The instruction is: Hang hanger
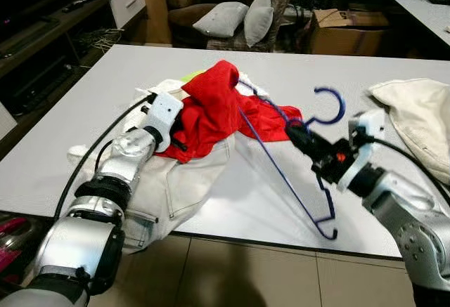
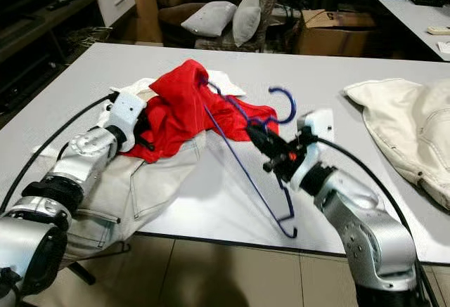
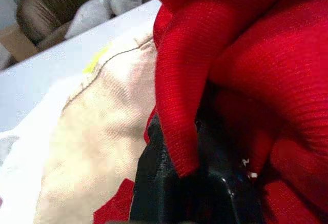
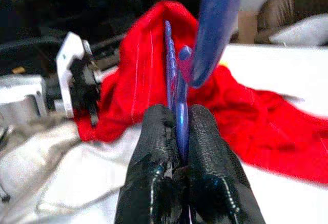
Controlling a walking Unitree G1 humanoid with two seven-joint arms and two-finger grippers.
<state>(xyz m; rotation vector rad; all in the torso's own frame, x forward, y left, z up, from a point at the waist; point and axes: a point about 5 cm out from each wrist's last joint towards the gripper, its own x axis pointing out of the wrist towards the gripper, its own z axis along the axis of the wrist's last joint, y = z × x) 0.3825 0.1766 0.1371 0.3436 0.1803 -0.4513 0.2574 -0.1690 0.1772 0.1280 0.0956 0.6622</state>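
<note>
While the blue hanger (image 1: 281, 170) is being clamped near its hook by the right gripper (image 4: 177, 131), its far arm is being buried leftward in the red garment (image 1: 214, 110) pinched by the left gripper (image 3: 192, 183), over the table (image 1: 394, 82)

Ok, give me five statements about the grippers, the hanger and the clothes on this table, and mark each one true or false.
1. The right gripper is shut on the blue hanger. True.
2. The hanger's hook is caught on a rail. False: it points up freely above the white table.
3. The left gripper is at the red garment, its fingers buried in the folds. True.
4. The red garment lies on the floor. False: it lies on the table, partly over a cream garment.
5. Another cream garment lies at the table's right side. True.
</note>
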